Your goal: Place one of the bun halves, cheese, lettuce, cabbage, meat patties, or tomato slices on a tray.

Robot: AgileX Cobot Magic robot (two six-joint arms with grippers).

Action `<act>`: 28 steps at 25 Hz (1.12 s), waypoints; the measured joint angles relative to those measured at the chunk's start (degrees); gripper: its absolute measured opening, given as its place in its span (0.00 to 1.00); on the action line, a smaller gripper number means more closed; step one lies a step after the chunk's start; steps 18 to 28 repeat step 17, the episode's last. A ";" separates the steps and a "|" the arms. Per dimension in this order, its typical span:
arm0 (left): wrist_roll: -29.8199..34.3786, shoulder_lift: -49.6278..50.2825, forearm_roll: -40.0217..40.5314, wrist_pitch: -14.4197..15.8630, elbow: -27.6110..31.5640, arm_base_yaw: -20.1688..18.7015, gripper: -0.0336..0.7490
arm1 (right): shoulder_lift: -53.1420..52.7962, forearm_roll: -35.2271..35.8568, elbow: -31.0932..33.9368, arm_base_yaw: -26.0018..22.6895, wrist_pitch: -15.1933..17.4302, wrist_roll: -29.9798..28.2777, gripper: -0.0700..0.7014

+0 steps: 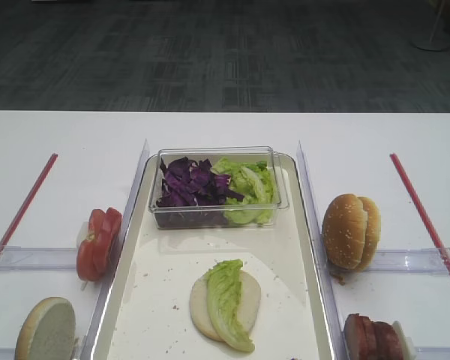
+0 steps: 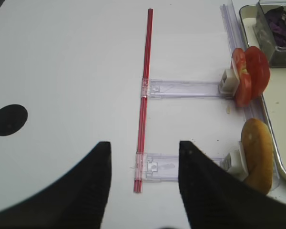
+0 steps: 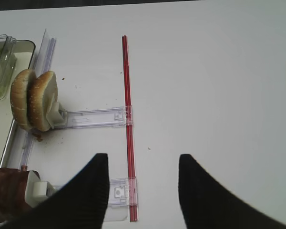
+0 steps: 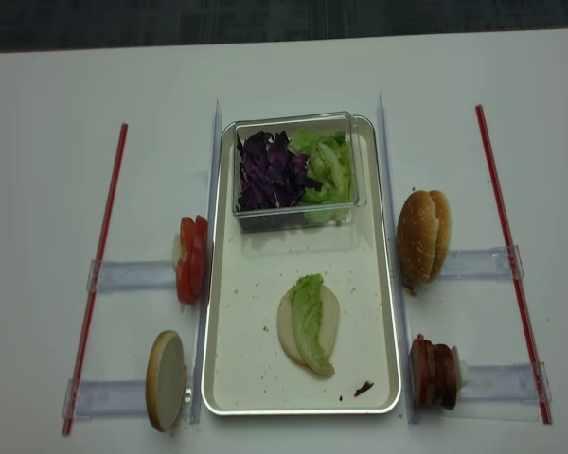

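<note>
On the tray lies one bun half, cut face up, with the lettuce leaf across it. Two more bun halves stand on edge right of the tray, and the meat patties nearer the front. Left of the tray stand the tomato slices and another bun half. The cabbage fills the tub's left side. Cheese is out of view. My right gripper hovers open over bare table right of the buns. My left gripper hangs open left of the tomato slices, holding nothing.
A clear plastic tub sits at the tray's far end, with green leaves beside the cabbage. Red strips and clear plastic rails flank the tray. A black round spot marks the table at far left.
</note>
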 joint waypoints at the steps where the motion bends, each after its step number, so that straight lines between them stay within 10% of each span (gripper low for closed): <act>1: 0.00 0.00 0.00 0.00 0.00 0.00 0.43 | 0.00 0.00 0.00 0.00 0.00 0.00 0.57; 28: 0.00 0.00 0.00 0.00 0.00 0.00 0.43 | 0.00 0.00 0.00 0.00 0.13 0.00 0.54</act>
